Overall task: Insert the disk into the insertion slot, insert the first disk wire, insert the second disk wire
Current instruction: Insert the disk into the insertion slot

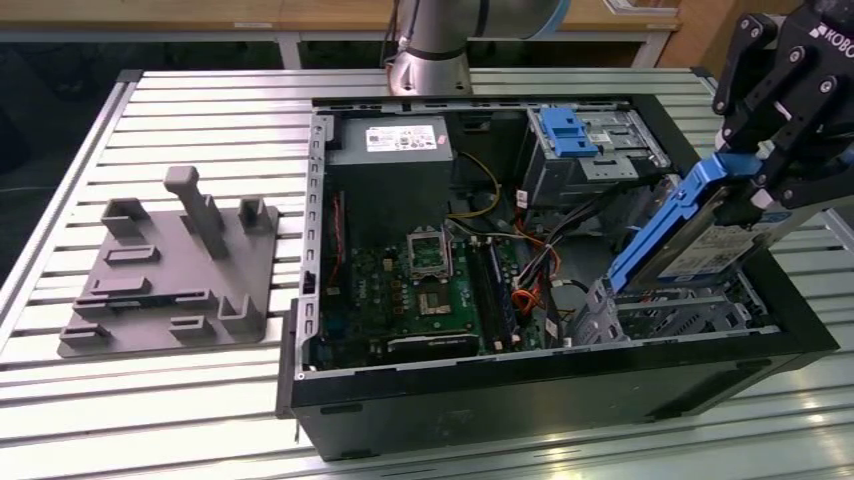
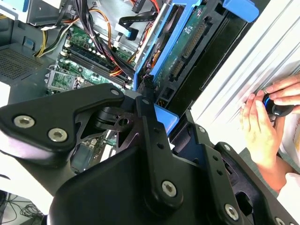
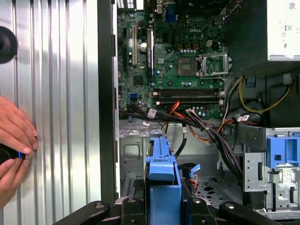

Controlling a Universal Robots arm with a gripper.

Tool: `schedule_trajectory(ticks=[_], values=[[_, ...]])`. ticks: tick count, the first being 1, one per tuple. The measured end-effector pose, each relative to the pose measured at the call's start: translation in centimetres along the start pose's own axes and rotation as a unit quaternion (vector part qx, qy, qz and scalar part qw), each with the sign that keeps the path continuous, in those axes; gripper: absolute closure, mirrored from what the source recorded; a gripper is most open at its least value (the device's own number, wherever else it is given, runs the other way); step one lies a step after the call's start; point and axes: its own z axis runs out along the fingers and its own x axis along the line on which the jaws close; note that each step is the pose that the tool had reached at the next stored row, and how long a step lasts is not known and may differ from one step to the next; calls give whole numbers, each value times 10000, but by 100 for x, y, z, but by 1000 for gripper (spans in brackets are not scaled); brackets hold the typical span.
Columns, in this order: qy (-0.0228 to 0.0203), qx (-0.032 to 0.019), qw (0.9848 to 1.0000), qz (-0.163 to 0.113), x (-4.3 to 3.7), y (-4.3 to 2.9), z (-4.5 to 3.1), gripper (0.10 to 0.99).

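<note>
Right between the jaws, the disk (image 1: 683,236)

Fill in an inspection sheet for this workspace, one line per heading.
Surface: slatted metal table, bearing an open computer case.
Job's things: the disk tilted steeply, its lower end at the insertion slot, not seated.
Clutter: grey fixture plate with posts, on the table at the exterior view's left of the case.
Grippers: gripper shut on the disk's upper end.
Cables: loose black, orange and yellow wires inside the case.
Surroundings: a person's hands on the table beside the case.
</note>
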Motion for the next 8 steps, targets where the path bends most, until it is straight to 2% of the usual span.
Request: schedule_trajectory(ticks=[8], values=[[0,-1,10000,0,8,0,57,722]])
